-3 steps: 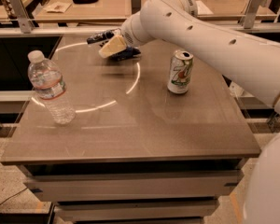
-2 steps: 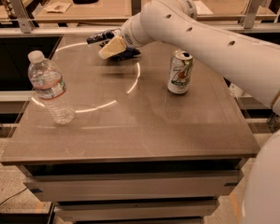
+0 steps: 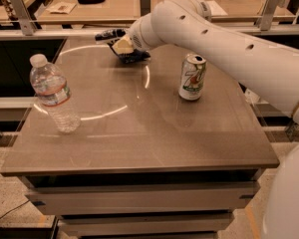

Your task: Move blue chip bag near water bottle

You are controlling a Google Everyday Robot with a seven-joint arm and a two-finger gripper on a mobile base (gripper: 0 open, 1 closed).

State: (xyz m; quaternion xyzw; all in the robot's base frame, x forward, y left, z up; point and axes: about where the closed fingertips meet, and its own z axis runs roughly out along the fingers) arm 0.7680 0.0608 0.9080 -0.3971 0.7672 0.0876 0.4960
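- Three things are carried by the worktop [image 3: 139, 148]. Nearest the front, at the left, the water bottle [image 3: 54, 94] is seen standing upright with bare surface around it.
- Further back, on the right side, a green-and-white soda can [image 3: 193, 77] is stood upright, well apart from the bottle.
- At the far edge, the tool [image 3: 120, 45] is held low at the blue chip bag [image 3: 133, 57], which is seen as dark foil just under and beside it. Whether the bag is gripped or the tool is merely set against it cannot be told.
- The bag is judged to be well apart from the bottle, so nearly the whole carry is yet to be done.
- A slip is to be feared if the crumpled foil is caught only by an edge: the bag could be dropped short, or off the far edge.
- The light bottle could be tipped if the arm [image 3: 214, 39] or the bag is brought in too low or too close.
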